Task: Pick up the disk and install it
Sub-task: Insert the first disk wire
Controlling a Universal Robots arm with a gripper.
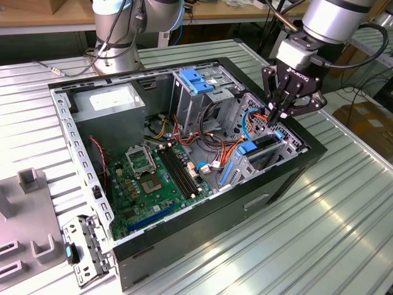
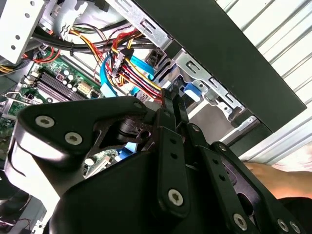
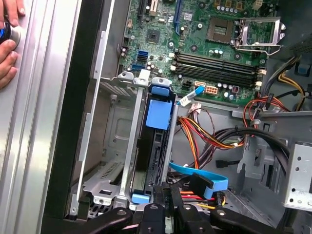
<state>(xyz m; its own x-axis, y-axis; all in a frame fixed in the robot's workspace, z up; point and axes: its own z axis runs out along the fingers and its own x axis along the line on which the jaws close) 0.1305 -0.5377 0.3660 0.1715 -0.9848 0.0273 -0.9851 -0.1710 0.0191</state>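
An open computer case (image 1: 202, 203) lies on the ribbed metal desk (image 1: 319, 246), motherboard (image 1: 153, 178) facing up. At the exterior view's right, the disk (image 3: 155, 146) stands on edge in the metal drive bay (image 3: 117, 161), blue rails showing. The tool (image 1: 274, 115) hangs just above it, fingers pressed together. A person's hand (image 3: 9, 44) rests on the desk beside the case.

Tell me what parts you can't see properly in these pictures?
- The disk: its label is hidden in the first wrist view, because it stands edge-on in its bay.
- The gripper: its tips are lost among cables in the exterior view.
- A person's hand: cut off by the first wrist view's edge.
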